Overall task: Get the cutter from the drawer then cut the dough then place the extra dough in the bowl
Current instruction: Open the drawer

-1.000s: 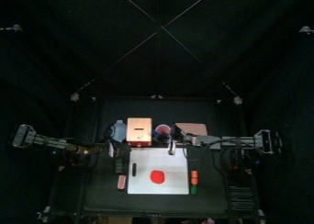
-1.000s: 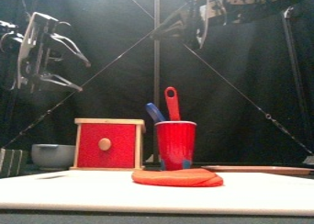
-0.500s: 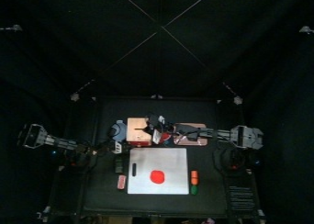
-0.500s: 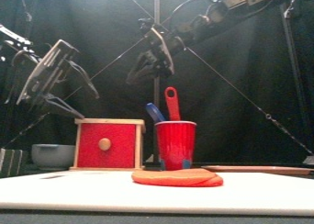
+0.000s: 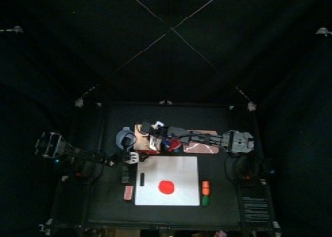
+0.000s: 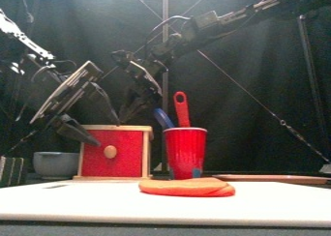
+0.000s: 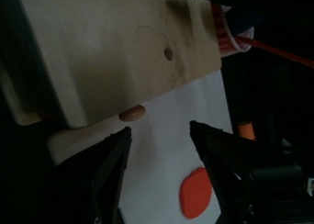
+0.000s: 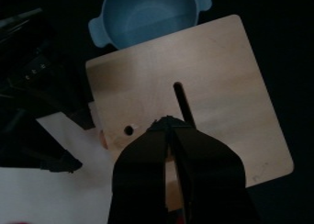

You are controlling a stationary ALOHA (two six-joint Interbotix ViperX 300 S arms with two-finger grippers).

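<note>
Over the black table point(image 5: 111, 214), both arms are closing on the wooden box point(image 8: 215, 81), left gripper point(image 7: 160, 131) spread toward its red drawer point(image 6: 114, 151), right gripper point(image 8: 172, 125) pressed together above, readying the opening.

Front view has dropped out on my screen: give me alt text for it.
Both arms hang close to the wooden box: the left gripper with jaws open, the right gripper stretched in from the right. Red dough lies on the white board in front, a red cup of toy knives behind it.
</note>
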